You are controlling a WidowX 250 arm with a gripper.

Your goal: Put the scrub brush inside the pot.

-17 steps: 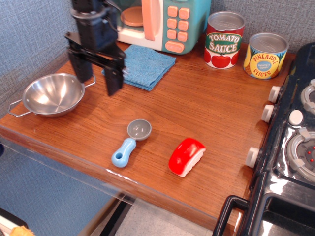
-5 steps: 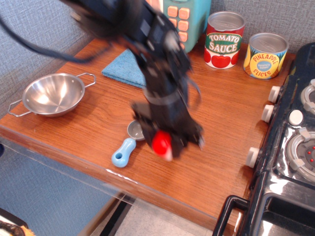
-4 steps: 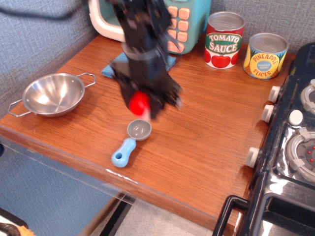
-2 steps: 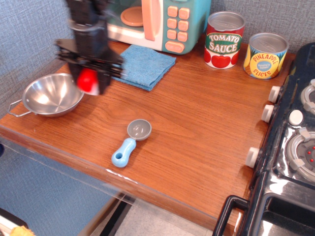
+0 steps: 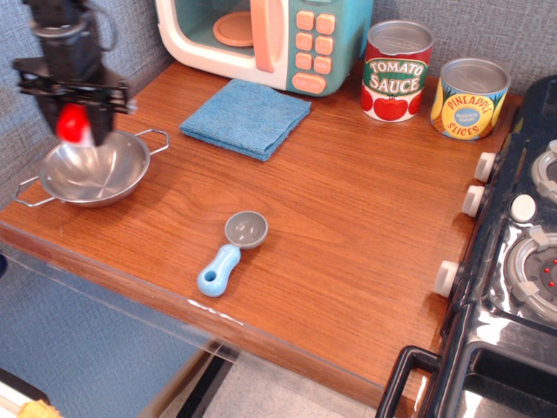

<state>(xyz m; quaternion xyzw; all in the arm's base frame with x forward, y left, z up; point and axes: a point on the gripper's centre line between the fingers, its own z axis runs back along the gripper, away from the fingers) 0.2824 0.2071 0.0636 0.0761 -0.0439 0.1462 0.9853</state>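
Observation:
The scrub brush (image 5: 72,123), glossy red with a bit of white below, hangs in my gripper (image 5: 75,124) at the far left. The gripper is shut on it and holds it just above the far-left part of the pot (image 5: 97,177). The pot is a shallow shiny steel bowl with two wire loop handles, standing near the table's left front corner. Its inside holds nothing that I can see. The black arm rises from the gripper to the top left edge.
A light-blue-handled scoop (image 5: 231,252) with a grey cup lies near the front edge. A blue cloth (image 5: 246,117) lies before a toy microwave (image 5: 265,37). A tomato sauce can (image 5: 397,71) and a pineapple can (image 5: 470,98) stand at the back right. A black stove (image 5: 513,261) fills the right side.
My gripper took hold of the scrub brush at the table's front middle, lifted it and carried it left. It now hangs over the pot.

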